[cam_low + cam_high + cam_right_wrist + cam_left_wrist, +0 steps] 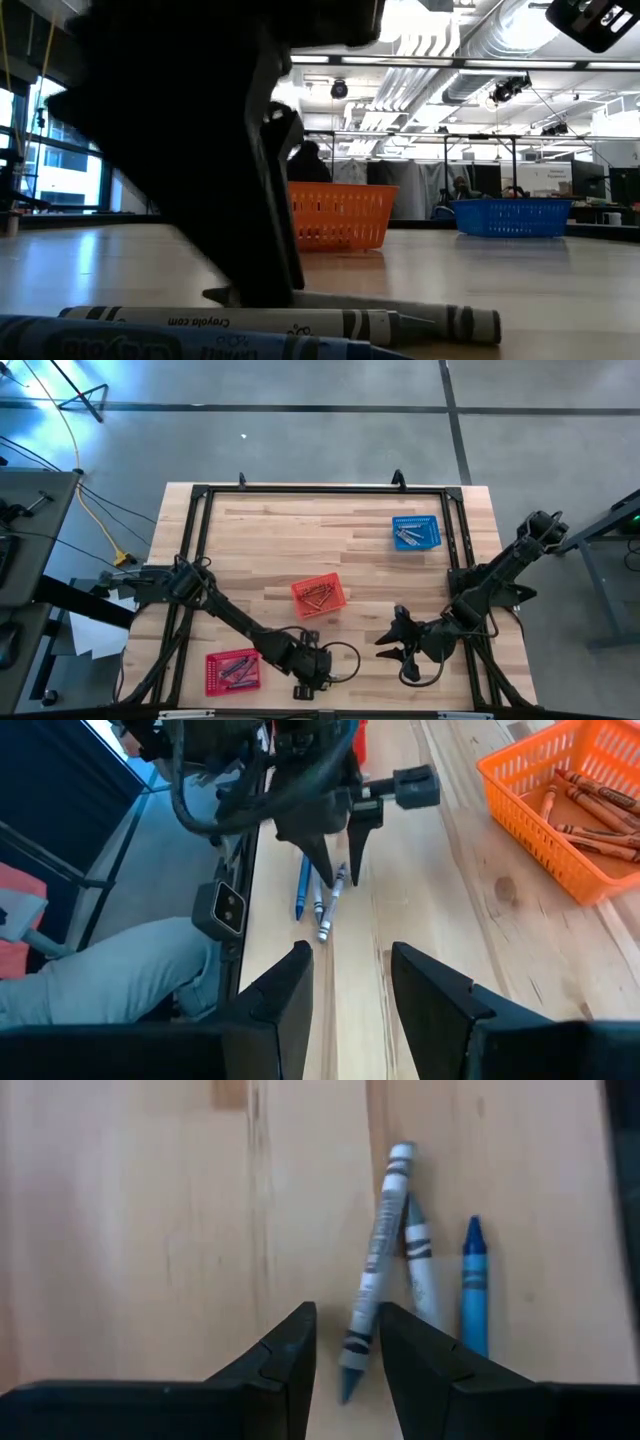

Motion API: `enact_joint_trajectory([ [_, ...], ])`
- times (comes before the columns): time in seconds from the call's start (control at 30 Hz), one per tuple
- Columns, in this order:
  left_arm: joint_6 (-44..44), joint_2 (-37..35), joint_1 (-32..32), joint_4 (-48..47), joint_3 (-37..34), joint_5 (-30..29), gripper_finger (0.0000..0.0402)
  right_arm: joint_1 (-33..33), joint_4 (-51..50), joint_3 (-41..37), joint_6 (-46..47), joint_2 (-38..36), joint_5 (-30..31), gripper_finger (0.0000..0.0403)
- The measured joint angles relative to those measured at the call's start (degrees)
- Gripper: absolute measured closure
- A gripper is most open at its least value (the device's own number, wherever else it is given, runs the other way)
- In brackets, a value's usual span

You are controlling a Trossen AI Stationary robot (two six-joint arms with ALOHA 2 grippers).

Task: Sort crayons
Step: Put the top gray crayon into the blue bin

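Observation:
Three crayons lie side by side on the wood near the table's near edge: a tilted grey one (380, 1250), a second grey one (418, 1270) and a blue one (473, 1285). My left gripper (347, 1315) (305, 670) points steeply down over them, open, its fingers on either side of the tilted grey crayon's pointed end. The low view shows the same crayons (250, 322) flat on the table beside that gripper (255, 285). My right gripper (350, 965) (395, 645) hovers open to the right of them, holding nothing. My left gripper comes from above, slanting down, with one finger (290, 1350) on each side of the tilted grey crayon's pointed end (352, 1355). The fingers lie across the crayon, which rests flat on the table. Whether either finger touches it, I cannot tell.
An orange basket (318, 596) with red-orange crayons stands mid-table, a blue basket (415, 532) with grey sticks at the far right, and a red basket (233, 670) with crayons at the near left. A dark frame (200, 495) borders the table.

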Motion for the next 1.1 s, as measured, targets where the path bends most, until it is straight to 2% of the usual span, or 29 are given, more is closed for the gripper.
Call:
enact_joint_trajectory([
  [0.17, -1.4, 0.8, -0.5, 0.2, 0.1, 0.1, 0.0299, 0.0, -0.2, 0.0, -0.6, 0.0, 0.0, 0.0270],
  [0.4, -2.9, 1.4, -0.3, -1.0, 0.2, -5.1, 0.0301, 0.0, -0.5, 0.0, -1.5, 0.0, 0.5, 0.0270],
  [0.5, -4.6, 1.4, 0.6, -1.2, 0.2, -3.8, 0.0320, 0.0, -0.5, 0.0, -1.5, 0.0, 0.5, 0.0270],
  [0.7, -6.4, 1.5, 1.2, -1.8, 0.2, -0.8, 0.0393, 0.0, -0.7, 0.0, -1.6, 0.0, 0.5, 0.0270],
  [0.93, -9.5, 1.6, 0.8, -2.2, 1.9, -1.3, 0.0399, 0.0, -1.3, 0.0, -1.5, 0.0, 0.5, 0.0270],
  [1.1, -8.1, 2.1, 0.8, -10.0, 6.4, -3.5, 0.0400, 0.0, -1.3, 0.0, -1.5, 0.0, -0.1, 0.0270],
])
